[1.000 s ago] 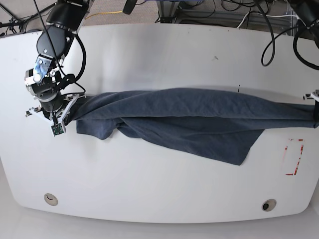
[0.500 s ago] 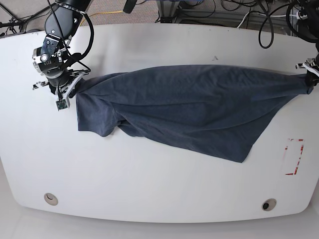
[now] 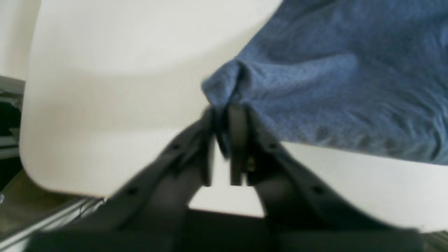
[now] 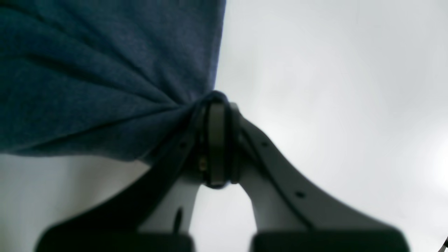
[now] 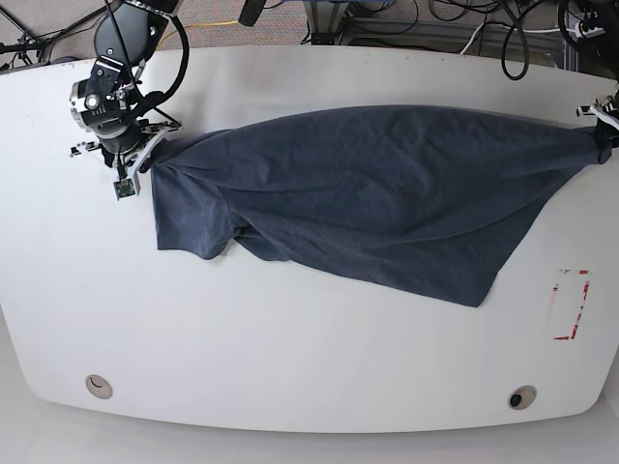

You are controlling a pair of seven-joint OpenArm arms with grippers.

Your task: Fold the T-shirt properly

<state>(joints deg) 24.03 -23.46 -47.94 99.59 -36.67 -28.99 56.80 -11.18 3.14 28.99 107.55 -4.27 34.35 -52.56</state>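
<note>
Stretching across my work surface, the T-shirt (image 5: 368,193) lies spread over the white table (image 5: 290,348), pinned at both ends by the arms I am steering. At the far left of the base view, my right gripper (image 5: 145,155) has its two dark fingers (image 4: 217,140) pressed tight together on a bunched corner of the fabric; in the right wrist view the cloth (image 4: 105,77) gathers into radiating creases that run straight into the pinch, and no gap shows between the fingers. From there the garment fans out toward the centre, one short sleeve (image 5: 193,227) hanging down just below the gripper and lying flat on the table, the wider body beyond it tapering to a loose lower corner (image 5: 474,295) that rests on the tabletop. No printed lettering is visible on the upturned side. Past that corner, near the table's right edge, a small red-outlined rectangle (image 5: 570,304) sits apart from the shirt. At the far right, my left gripper (image 5: 602,145) meets the opposite tip of the cloth at the table's edge; the left wrist view (image 3: 225,115) is blurred, yet it shows a narrow gap between the fingers (image 3: 238,140) lower down, with a fold of blue fabric (image 3: 332,77) tucked between their tips.
</note>
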